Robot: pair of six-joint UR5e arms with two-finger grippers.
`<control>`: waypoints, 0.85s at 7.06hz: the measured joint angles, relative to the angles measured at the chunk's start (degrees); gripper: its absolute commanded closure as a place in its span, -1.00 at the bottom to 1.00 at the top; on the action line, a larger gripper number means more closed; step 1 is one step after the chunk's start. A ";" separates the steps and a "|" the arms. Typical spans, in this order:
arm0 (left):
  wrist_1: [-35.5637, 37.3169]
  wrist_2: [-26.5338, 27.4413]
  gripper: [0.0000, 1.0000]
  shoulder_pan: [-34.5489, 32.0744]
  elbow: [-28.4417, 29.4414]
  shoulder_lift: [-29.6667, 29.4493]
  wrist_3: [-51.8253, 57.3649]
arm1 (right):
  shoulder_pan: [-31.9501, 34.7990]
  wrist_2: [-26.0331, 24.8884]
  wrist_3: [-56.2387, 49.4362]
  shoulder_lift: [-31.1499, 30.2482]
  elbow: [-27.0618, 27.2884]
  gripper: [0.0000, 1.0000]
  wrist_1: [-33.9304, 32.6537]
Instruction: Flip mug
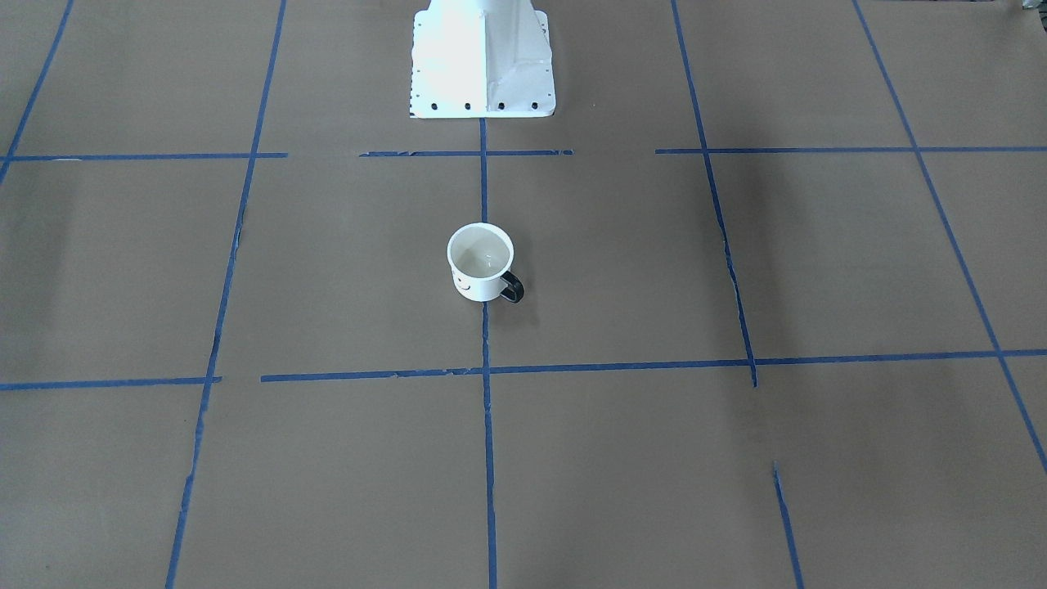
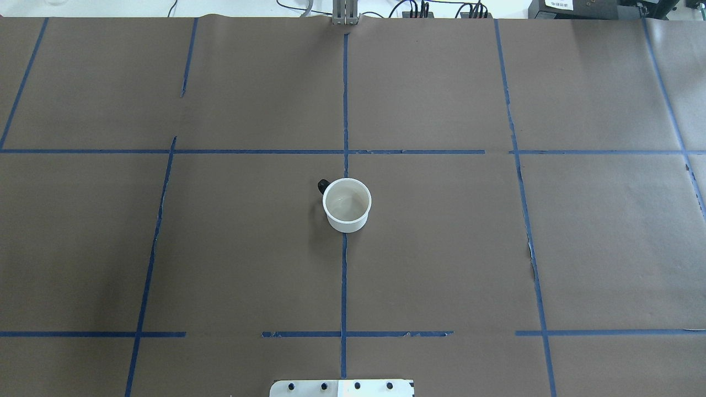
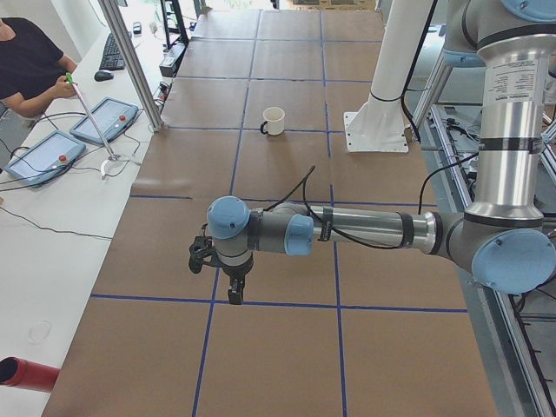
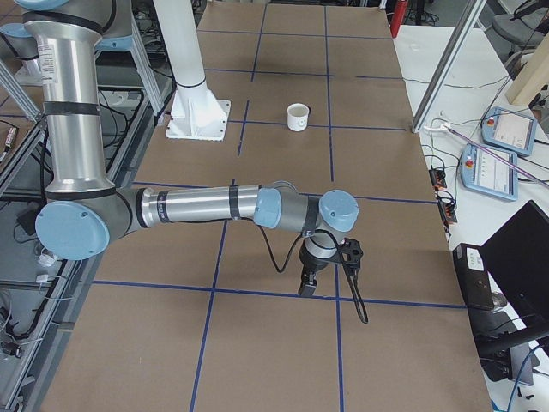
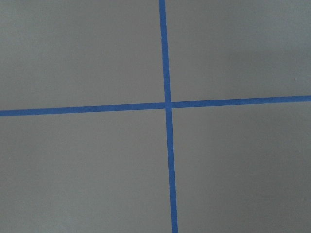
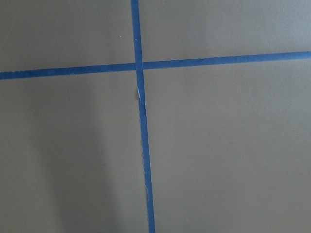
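- Both tools hang at opposite ends of the table (image 3: 287,365), well apart from the target: left gripper (image 3: 234,294), right gripper (image 4: 306,287). I cannot tell whether either is wide or narrow.
- Upright, mouth up, the mug (image 2: 346,205) stands mid-table on the centre tape line (image 2: 344,286), ahead of my base (image 2: 342,387).
- Its handle (image 2: 322,186) points away from me, toward my left side; neither arm looks clearly nearer.
- Around it I see brown paper (image 2: 441,248) and tape.
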 measured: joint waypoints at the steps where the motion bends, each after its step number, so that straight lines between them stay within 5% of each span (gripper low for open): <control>1: 0.42 0.00 -1.00 -0.03 0.36 0.68 0.07 | 0.00 0.00 0.00 0.00 0.00 -1.00 0.00; 6: 0.92 0.08 -1.00 -0.26 0.61 1.62 0.17 | 0.00 0.00 0.00 0.00 0.04 -1.00 0.00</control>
